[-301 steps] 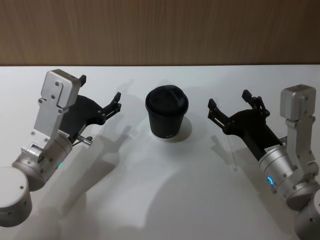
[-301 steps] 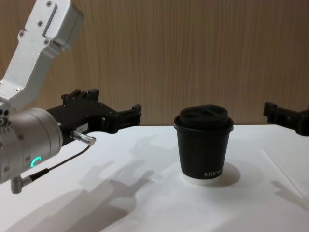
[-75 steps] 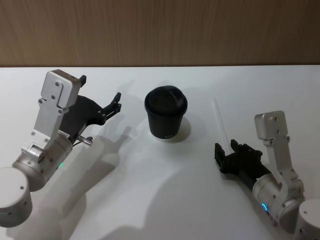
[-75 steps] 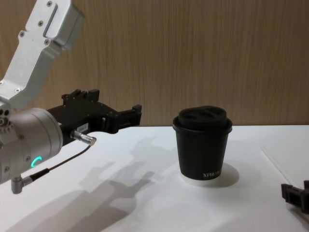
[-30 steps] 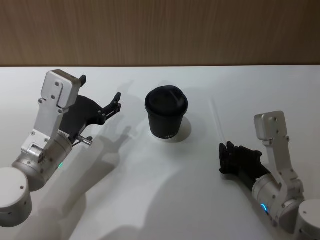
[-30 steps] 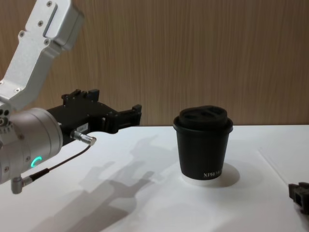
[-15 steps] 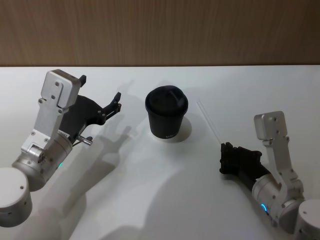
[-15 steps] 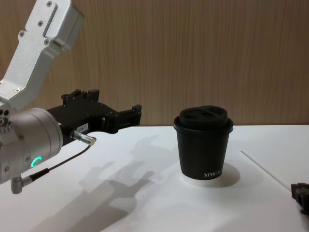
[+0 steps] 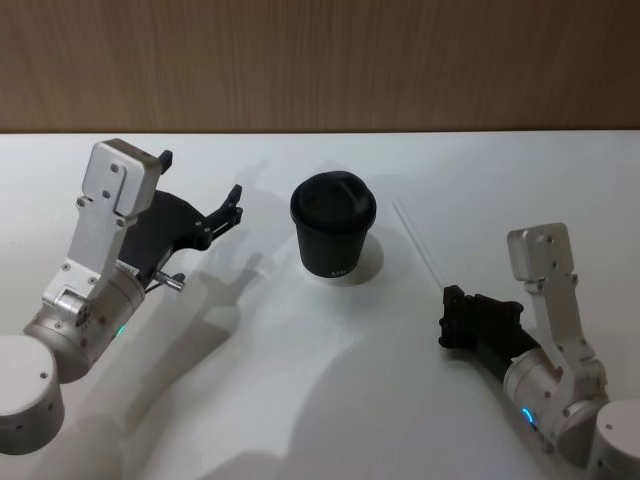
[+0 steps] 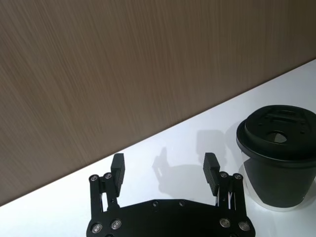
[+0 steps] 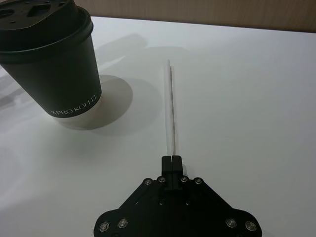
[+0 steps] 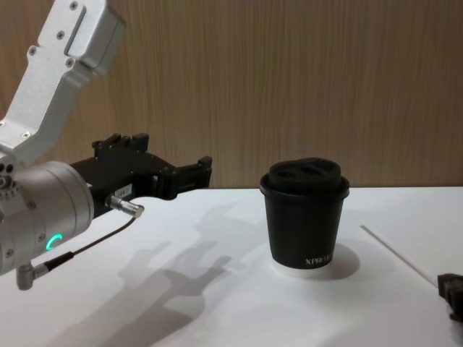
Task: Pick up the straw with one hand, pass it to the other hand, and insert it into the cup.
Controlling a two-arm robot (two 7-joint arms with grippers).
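The black lidded cup (image 9: 333, 232) stands mid-table, also seen in the chest view (image 12: 304, 218) and close in the right wrist view (image 11: 49, 64). The thin white straw (image 9: 420, 248) lies low to the right of the cup, pointing toward the back wall. My right gripper (image 9: 450, 312) is shut on the straw's near end; in the right wrist view its closed fingers (image 11: 171, 162) pinch the straw (image 11: 170, 108). The straw (image 12: 396, 251) slants just over the table in the chest view. My left gripper (image 9: 200, 178) hovers open left of the cup, holding nothing (image 10: 164, 170).
A white table (image 9: 330, 400) runs back to a wooden wall (image 9: 320, 60). The left arm's silver body (image 12: 43, 210) looms large at the left of the chest view.
The right gripper dropped to the straw and shut on its near end. The straw's far end then swung left toward the cup. The left arm has not moved.
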